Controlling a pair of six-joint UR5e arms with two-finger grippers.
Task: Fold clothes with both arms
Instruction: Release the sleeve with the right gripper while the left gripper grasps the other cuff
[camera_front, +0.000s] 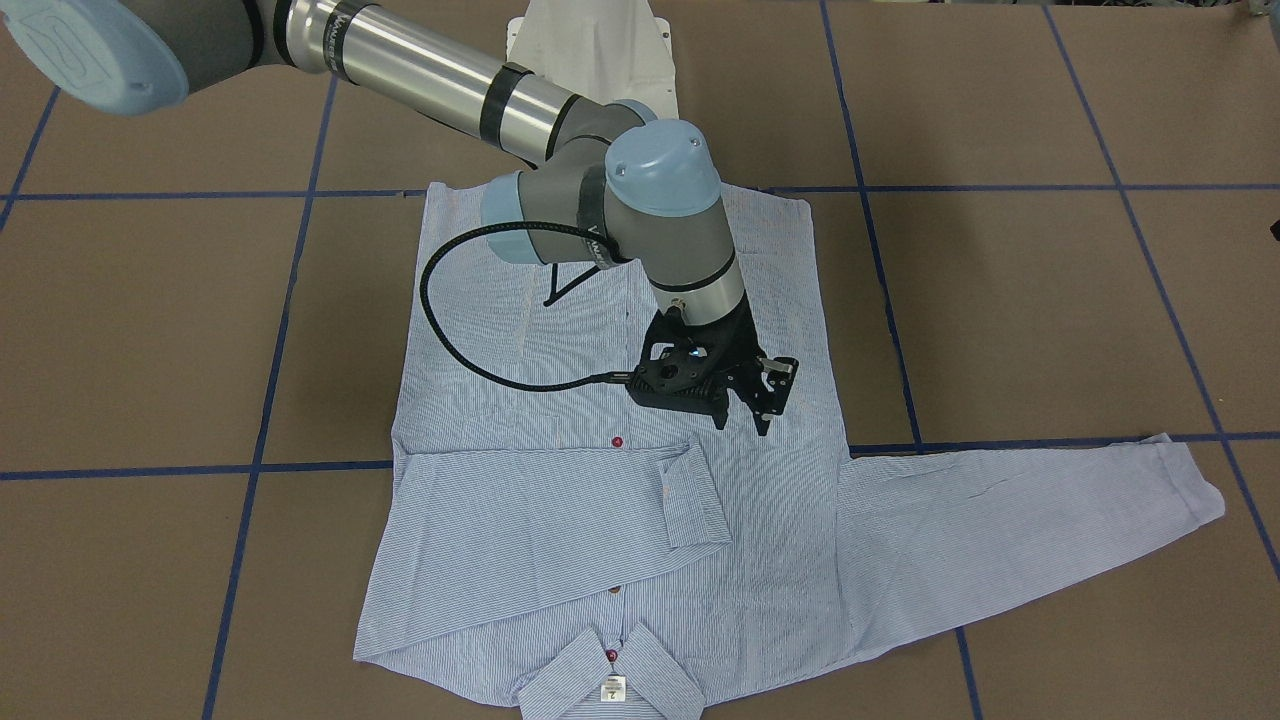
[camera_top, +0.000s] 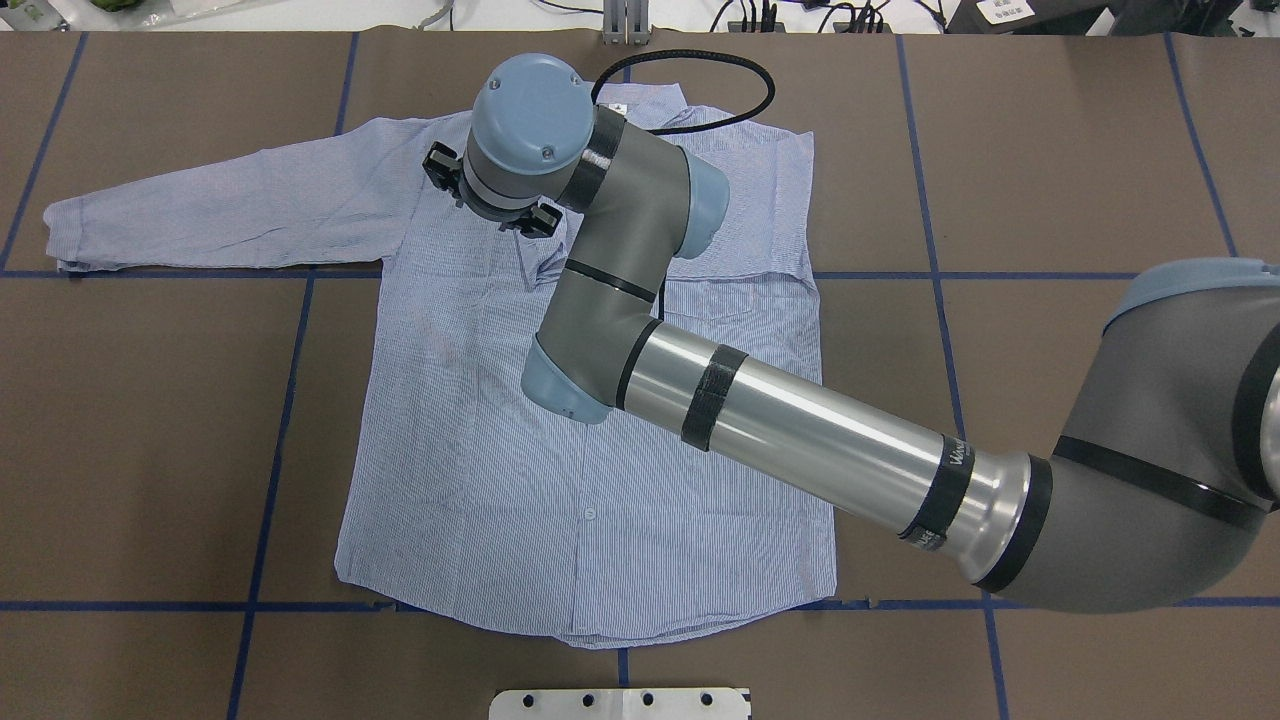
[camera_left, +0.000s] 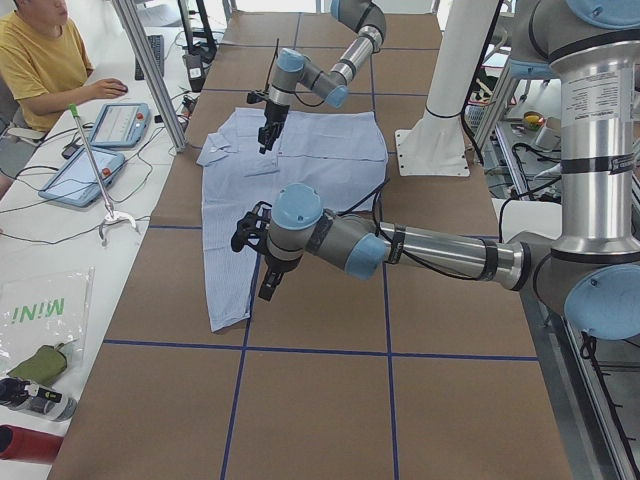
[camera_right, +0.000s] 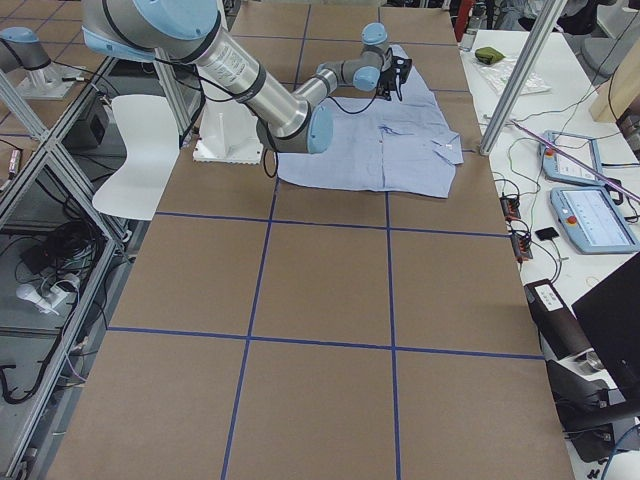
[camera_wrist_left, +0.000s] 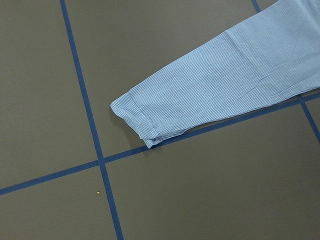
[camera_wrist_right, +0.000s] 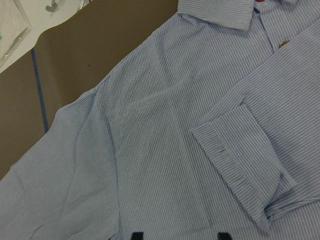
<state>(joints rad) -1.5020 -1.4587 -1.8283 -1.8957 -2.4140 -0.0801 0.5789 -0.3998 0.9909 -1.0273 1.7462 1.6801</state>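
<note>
Brown taped table (camera_front: 1050, 300): shirt (camera_front: 780, 520), one sleeve (camera_front: 560, 500) folded; right gripper (camera_front: 744, 420) spread, empty; left gripper (camera_left: 266, 285) (open, empty) should pinch cuff (camera_wrist_left: 142, 120) squarely.

- A brown table (camera_front: 1000, 300), marked into large squares by blue tape lines (camera_front: 1000, 187).
- A white pedestal base (camera_front: 620, 40) at its robot-side edge.
- A person in a yellow shirt (camera_left: 35, 60) sits at a white side table with two teach pendants (camera_left: 120, 123) (one near the hand).
</note>
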